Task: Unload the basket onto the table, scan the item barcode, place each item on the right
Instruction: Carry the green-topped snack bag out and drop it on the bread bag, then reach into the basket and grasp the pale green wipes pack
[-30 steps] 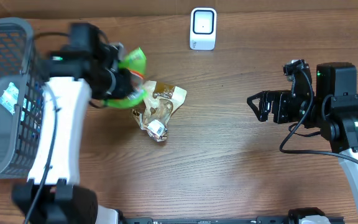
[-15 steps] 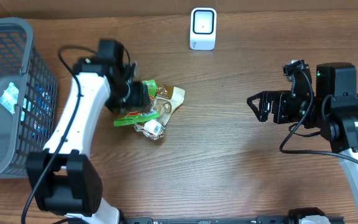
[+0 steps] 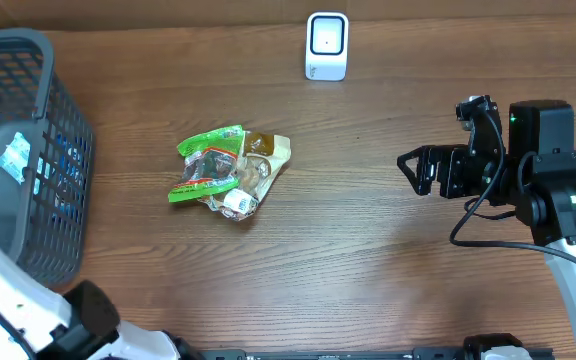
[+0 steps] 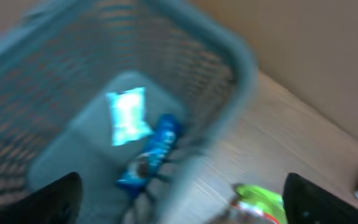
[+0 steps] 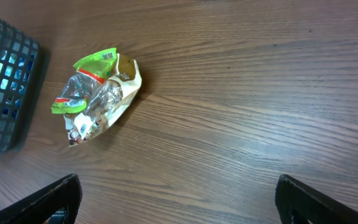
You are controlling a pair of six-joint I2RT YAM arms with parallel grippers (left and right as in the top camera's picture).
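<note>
On the counter (image 3: 368,280), at its left edge, I see the grey basket (image 3: 68,140) holding a pale packet (image 4: 128,115) and a blue packet (image 4: 159,146). My right end effector (image 3: 411,172) hangs wide and empty. The left end effector (image 4: 182,199), facing the basket, is also spread wide and holds nothing. The green packet (image 3: 206,165) lies mid-counter, overlapping a tan packet (image 3: 266,158), well apart from the white scanner (image 3: 327,45).

There's bare wood (image 3: 368,230) open all round the heap of packets (image 3: 223,172), so a gripper could come in from 12, 3 or 6 o'clock. At 9 o'clock the tall basket (image 3: 63,150) stands near. The scanner (image 3: 327,45) sits well apart toward 1 o'clock.
</note>
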